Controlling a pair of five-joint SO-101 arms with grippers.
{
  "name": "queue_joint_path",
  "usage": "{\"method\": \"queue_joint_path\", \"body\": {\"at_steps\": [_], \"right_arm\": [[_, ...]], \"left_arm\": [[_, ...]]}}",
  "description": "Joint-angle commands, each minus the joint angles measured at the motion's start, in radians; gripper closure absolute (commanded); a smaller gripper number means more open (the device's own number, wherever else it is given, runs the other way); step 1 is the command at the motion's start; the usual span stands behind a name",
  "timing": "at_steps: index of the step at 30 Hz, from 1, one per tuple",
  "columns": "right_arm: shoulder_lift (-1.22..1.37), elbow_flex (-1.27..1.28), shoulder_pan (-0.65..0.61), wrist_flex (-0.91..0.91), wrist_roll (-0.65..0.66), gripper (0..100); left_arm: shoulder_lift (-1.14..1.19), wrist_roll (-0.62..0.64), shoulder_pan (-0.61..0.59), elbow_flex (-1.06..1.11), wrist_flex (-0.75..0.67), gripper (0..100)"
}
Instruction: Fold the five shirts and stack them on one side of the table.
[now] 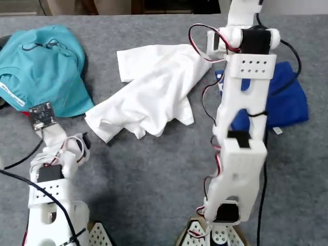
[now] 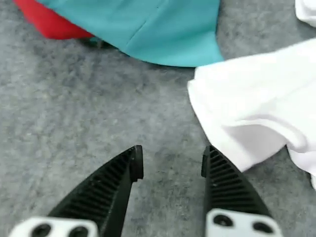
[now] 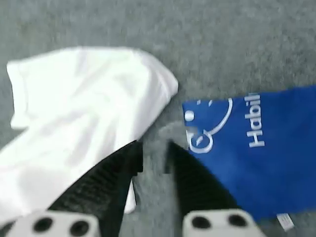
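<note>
Left wrist view, left pincer (image 2: 172,160) spread above table (image 2: 59,123)

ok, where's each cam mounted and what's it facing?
High view: fixed overhead, facing down at table; shows left arm, right arm, teal shirt, white shirt, blue shirt.
Left wrist view: on left arm, facing down past the open left hand at white shirt, teal shirt, red shirt.
Right wrist view: on right arm, facing down past the nearly closed right hand at white shirt and blue shirt.
Shared: white shirt, all three.
</note>
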Motion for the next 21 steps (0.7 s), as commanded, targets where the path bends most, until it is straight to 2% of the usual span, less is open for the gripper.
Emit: {"method": "queue_joint_path", "body": {"at_steps": [1,6,10,16,21], "right_arm": [[-0.243,0.331,-0.022,0.017,0.095,97.5],[-0.504,0.779,-0.022,0.009,0.327,97.5],[-0.618,1.015,-0.019,-0.034,0.477,97.5],[-0.648,1.178,0.076,-0.163,0.629,97.5],[-0.648,1.216,0.133,-0.169,0.704,97.5]], "left_arm": [[-0.004,0.043,0.069,0.014,-0.044,79],[-0.005,0.098,0.215,0.002,-0.009,79],[-0.002,0.138,0.367,0.0,-0.02,79],[0.004,0.146,0.585,0.021,-0.129,79],[0.068,0.144,0.614,0.023,-0.23,79]]}}
